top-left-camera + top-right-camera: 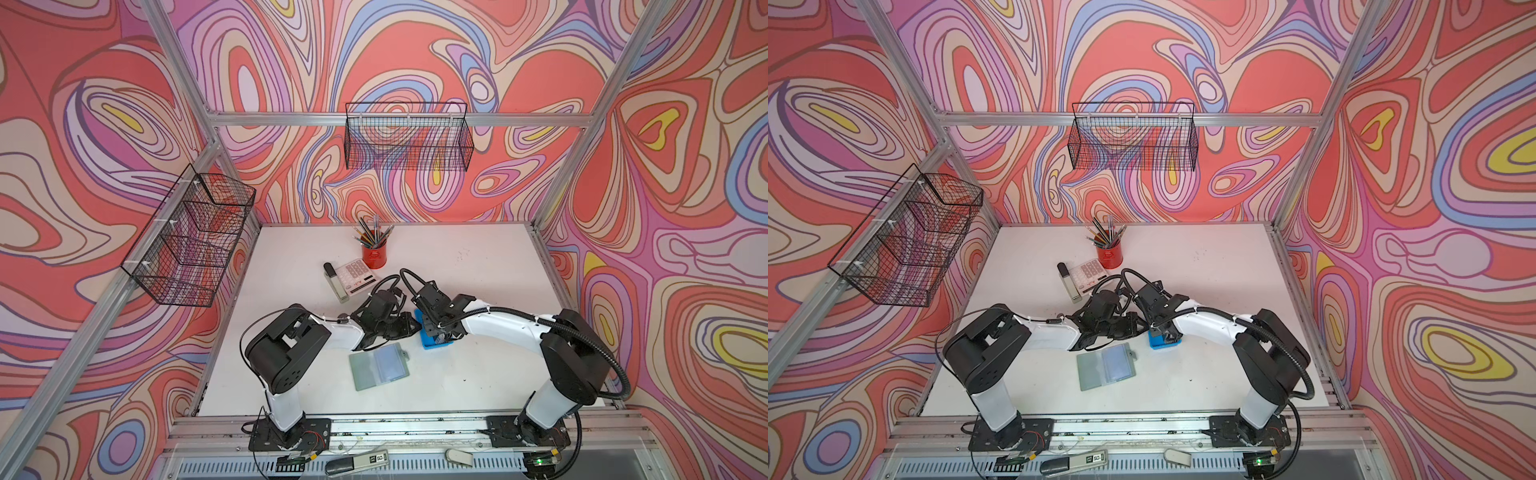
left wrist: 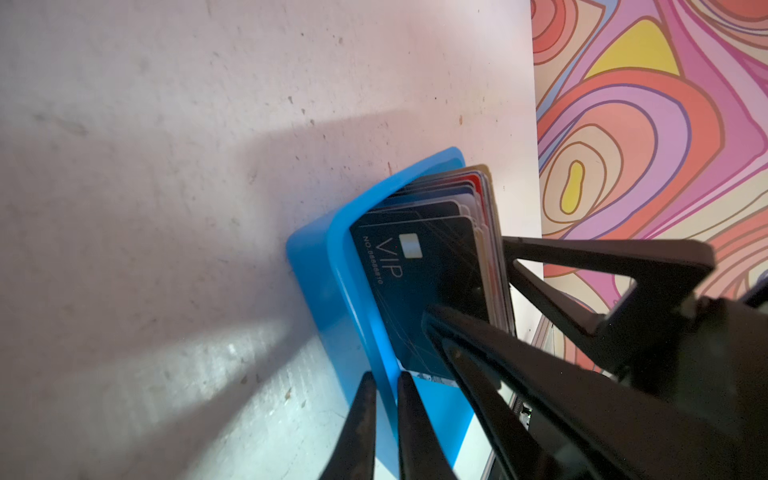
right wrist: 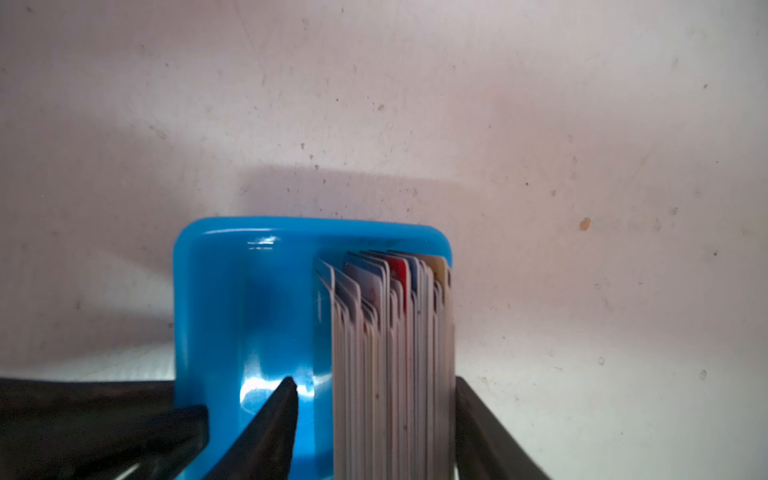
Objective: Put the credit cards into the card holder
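On the left, the left arm (image 1: 338,332) reached in to the blue tray (image 2: 316,291). The left jaws were pinched together on the tray's wall, one tip inside and one outside, apparently steadying it on the bench (image 1: 478,270). Nearer the robot's base and a little left of the tray, apart from both arms' tips, the card holder (image 1: 376,368) lay open and flat with its clear sleeves up. In the tray the credit cards (image 3: 390,353) stood on edge as one packed stack against a side wall, rising above the rim, with a dark VIP card (image 2: 411,282) at the front. From the right, the right arm (image 1: 498,322) held the right jaws over that stack. They stood apart and straddled it across its thickness: one tip was inside the tray, a sliver of blue showing between it and the front card, and the other was just beside the rear card. The closing line therefore ran square to the card faces, so the coming pinch likely fell to the right arm, followed by a carry back toward the base
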`<state>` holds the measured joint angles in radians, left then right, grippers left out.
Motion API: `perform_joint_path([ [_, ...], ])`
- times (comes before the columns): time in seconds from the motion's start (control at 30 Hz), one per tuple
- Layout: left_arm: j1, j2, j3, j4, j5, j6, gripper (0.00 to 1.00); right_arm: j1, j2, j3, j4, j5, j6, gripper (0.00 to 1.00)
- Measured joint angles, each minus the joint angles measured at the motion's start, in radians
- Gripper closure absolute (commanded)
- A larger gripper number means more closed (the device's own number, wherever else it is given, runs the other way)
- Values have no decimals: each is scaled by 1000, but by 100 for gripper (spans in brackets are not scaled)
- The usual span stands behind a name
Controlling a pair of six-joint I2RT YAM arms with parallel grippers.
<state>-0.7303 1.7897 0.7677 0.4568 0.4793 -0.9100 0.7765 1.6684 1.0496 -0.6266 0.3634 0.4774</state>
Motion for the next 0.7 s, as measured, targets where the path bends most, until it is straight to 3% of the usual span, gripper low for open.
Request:
perform_joint_path([
  [0.13,0,1,0,0,1,0,86,6,0,5,1,7,7,50],
  [0.7,1,9,3,8,15,-3,87,7,52,5,40,-54,14,44],
])
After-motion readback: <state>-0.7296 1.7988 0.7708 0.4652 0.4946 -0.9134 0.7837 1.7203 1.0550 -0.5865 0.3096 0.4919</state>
